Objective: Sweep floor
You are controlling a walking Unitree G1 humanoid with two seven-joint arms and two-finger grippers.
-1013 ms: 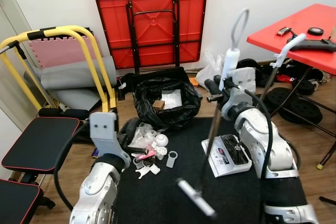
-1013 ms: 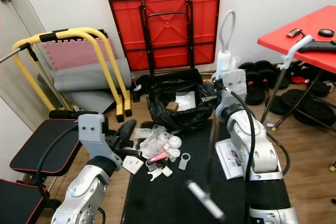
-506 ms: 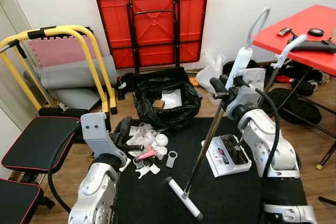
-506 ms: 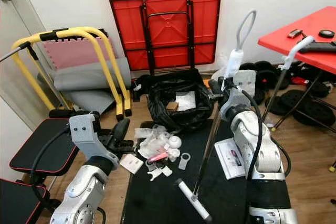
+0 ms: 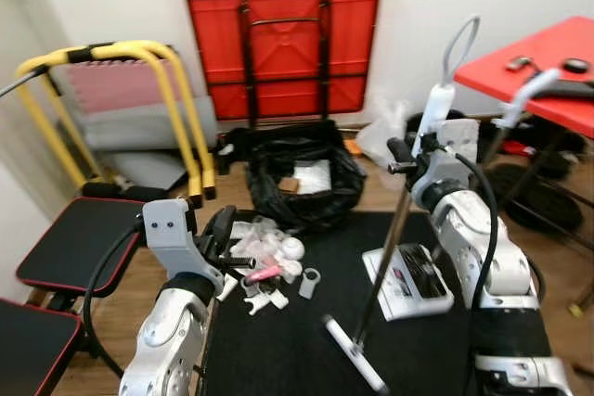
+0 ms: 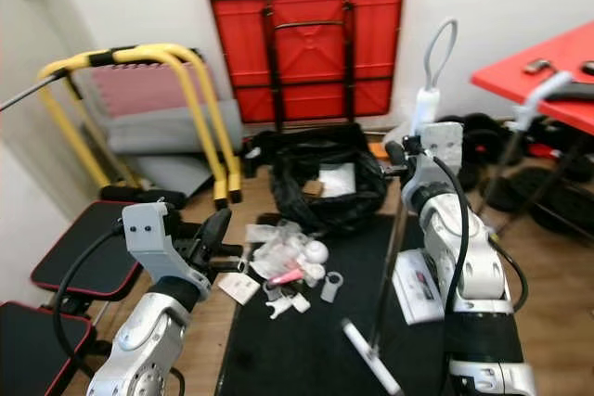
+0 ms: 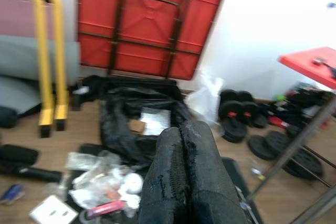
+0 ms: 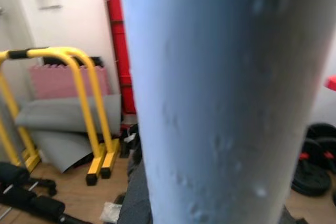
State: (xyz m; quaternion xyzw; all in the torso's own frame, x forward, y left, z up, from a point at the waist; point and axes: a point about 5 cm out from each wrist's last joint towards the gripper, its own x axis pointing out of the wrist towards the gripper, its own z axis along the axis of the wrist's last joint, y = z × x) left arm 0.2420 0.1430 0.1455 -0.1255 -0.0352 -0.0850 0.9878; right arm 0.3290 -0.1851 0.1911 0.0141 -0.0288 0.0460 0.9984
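Note:
My right gripper [image 5: 406,147] is shut on the broom's pole just under its white grip [image 5: 433,110], which ends in a grey loop. The pole slants down to the broom head [image 5: 354,353] on the black mat [image 5: 297,345]. The grip [image 8: 210,103] sits very close in the right wrist view. A pile of litter [image 5: 270,260], white scraps and a pink piece, lies at the mat's left edge, left of the broom head. My left gripper [image 5: 225,227] hovers just left of the pile, fingers [image 7: 185,174] pressed together and holding nothing.
A black rubbish bag [image 5: 303,183] stands open behind the pile. A white flat pack [image 5: 408,281] lies on the mat by my right arm. Yellow bars [image 5: 176,104] and black benches [image 5: 79,243] stand left, a red table [image 5: 543,53] and weight plates [image 5: 534,201] right.
The camera has shifted and the picture is blurrier. The broom's grip has swung right with my right gripper, and the head has slid back to the right on the mat.

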